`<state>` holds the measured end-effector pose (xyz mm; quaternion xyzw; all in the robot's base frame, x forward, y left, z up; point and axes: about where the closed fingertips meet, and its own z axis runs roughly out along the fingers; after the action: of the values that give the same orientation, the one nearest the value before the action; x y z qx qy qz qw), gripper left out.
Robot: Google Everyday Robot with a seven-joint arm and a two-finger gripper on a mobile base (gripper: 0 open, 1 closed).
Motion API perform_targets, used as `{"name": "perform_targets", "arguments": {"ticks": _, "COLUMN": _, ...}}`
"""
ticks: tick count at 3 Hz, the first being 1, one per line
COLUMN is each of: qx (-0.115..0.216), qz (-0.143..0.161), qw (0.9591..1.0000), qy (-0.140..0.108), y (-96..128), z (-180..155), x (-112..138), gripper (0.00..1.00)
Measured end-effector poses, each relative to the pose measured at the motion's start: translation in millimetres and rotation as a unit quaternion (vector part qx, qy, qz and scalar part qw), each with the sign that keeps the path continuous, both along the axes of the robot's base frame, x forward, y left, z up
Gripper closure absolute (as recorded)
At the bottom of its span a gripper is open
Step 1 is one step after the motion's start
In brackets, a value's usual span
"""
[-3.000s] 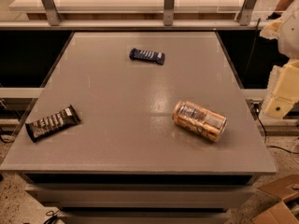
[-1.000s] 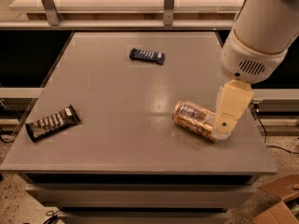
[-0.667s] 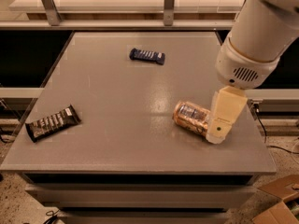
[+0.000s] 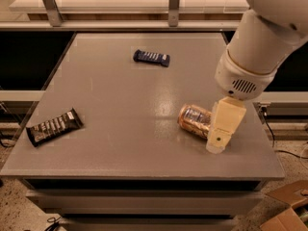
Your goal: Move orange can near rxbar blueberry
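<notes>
The orange can (image 4: 194, 120) lies on its side on the grey table (image 4: 120, 109), right of centre toward the front. The rxbar blueberry (image 4: 151, 57), a small dark navy bar, lies flat at the back centre, far from the can. My gripper (image 4: 219, 139) hangs from the big white arm (image 4: 260, 52) and comes down at the can's right end, covering that end. I cannot see whether it touches the can.
A larger black-brown wrapped bar (image 4: 54, 126) lies near the front left edge. A metal rail with posts (image 4: 173, 6) runs behind the table. A cardboard box (image 4: 288, 211) sits on the floor at the front right.
The arm has swung in from the right edge over the table and the gripper has come down and slightly left onto the can's right end. The can and both bars have not moved.
</notes>
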<state>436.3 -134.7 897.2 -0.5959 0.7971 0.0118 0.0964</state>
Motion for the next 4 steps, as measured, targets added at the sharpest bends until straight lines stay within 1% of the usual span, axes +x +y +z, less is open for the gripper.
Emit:
{"name": "perform_targets", "arguments": {"ticks": 2, "qx": -0.004, "qz": -0.011, "qw": 0.9999, "qy": 0.011, "y": 5, "z": -13, "x": 4, "gripper": 0.0}}
{"name": "perform_targets", "arguments": {"ticks": 4, "qx": -0.005, "qz": -0.028, "qw": 0.9995, "qy": 0.014, "y": 9, "z": -23, "x": 9, "gripper": 0.0}}
